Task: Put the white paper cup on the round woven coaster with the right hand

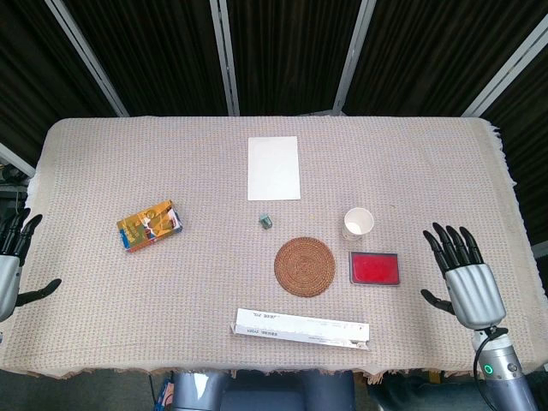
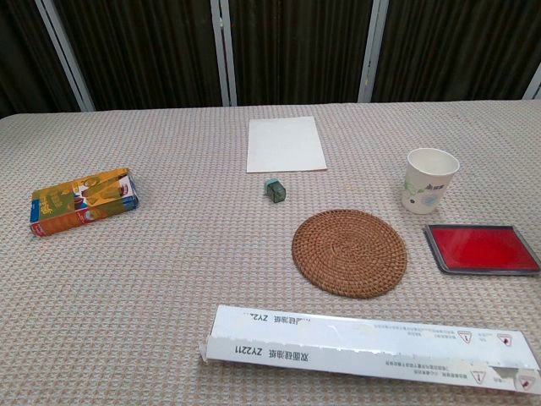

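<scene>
Reaching from the open, empty right robot hand point(image 1: 462, 278), you pass the red tray point(image 1: 374, 268); the white paper cup point(image 1: 358, 223) stands upright beyond it, beside the round woven coaster point(image 1: 305, 266). Squeezing hard may crush or tip it.

Silver right hand point(image 1: 462, 274), black fingers point(image 1: 445, 244)

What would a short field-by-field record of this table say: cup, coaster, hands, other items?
cup: white paper cup upright on the cloth, right of and behind the coaster, not on it
coaster: round woven coaster bare
right hand: right hand open at the table's edge, holding nothing
left hand: left hand open at the far left edge
others: red tray, white sheet, long box, snack box
</scene>
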### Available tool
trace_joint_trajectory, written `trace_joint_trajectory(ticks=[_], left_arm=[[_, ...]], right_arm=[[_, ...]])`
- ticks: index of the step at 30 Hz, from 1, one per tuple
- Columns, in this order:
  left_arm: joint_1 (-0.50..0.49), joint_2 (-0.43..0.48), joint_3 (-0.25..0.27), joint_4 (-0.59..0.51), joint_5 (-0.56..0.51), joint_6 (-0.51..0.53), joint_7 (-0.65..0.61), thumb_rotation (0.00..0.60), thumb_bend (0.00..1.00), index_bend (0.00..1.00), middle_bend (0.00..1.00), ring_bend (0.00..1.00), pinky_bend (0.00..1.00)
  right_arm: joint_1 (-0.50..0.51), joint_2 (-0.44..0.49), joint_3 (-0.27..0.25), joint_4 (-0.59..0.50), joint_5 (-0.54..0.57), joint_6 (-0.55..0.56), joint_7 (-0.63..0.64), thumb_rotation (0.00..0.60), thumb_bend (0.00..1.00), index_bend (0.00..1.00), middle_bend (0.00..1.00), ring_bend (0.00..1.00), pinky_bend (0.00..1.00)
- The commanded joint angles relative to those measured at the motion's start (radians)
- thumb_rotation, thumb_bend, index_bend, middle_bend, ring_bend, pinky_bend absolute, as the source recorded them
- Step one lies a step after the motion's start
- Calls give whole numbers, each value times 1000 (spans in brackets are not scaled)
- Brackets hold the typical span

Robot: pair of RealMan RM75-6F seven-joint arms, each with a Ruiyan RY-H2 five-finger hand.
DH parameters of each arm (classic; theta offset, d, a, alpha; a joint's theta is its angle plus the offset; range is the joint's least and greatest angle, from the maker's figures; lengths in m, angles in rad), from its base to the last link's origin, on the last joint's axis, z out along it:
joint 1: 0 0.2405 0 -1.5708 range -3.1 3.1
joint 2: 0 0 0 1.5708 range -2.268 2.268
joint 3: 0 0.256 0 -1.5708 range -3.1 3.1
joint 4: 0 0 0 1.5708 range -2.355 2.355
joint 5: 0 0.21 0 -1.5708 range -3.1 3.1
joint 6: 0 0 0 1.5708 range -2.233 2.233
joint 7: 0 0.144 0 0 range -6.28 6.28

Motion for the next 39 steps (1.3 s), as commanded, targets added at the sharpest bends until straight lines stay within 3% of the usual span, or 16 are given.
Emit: trace_joint_trajectory(ticks=[1, 6, 11, 15, 20, 25, 29, 39], left_arm=[[1, 2, 3, -1, 3, 0, -4, 600, 0, 0, 0, 0, 0], [2, 8, 5, -5, 6, -5, -15, 600, 0, 0, 0, 0, 0], [-4, 6, 0, -1, 0, -12, -8, 600, 0, 0, 0, 0, 0], [-19, -7, -6, 5, -19, -36, 15, 600, 0, 0, 0, 0, 0], [-42, -31, -31, 32, -87, -74, 59, 600, 0, 0, 0, 0, 0], [-55, -46, -50, 54, -142, -96, 81, 600, 0, 0, 0, 0, 0], [-63, -56, -57, 68, -175, -113, 100, 600, 0, 0, 0, 0, 0], [-80, -83, -58, 84, -212, -137, 148, 600, 0, 0, 0, 0, 0]], right_arm=[[-5, -1, 6, 8, 0, -2, 13, 600, 0, 0, 0, 0, 0], [-3, -7, 8, 13, 5, -23, 18, 600, 0, 0, 0, 0, 0], [49, -24, 22, 3, 15, -115, 6, 600, 0, 0, 0, 0, 0], [146, -37, 76, -31, 82, -271, -30, 600, 0, 0, 0, 0, 0], [300, -79, 187, -7, 278, -513, -106, 600, 0, 0, 38, 2, 0], [393, -141, 240, 90, 424, -627, -200, 600, 0, 0, 110, 141, 73], [440, -184, 255, 149, 513, -676, -255, 600, 2, 0, 162, 200, 151], [500, -250, 259, 236, 614, -757, -258, 600, 81, 37, 199, 229, 180]])
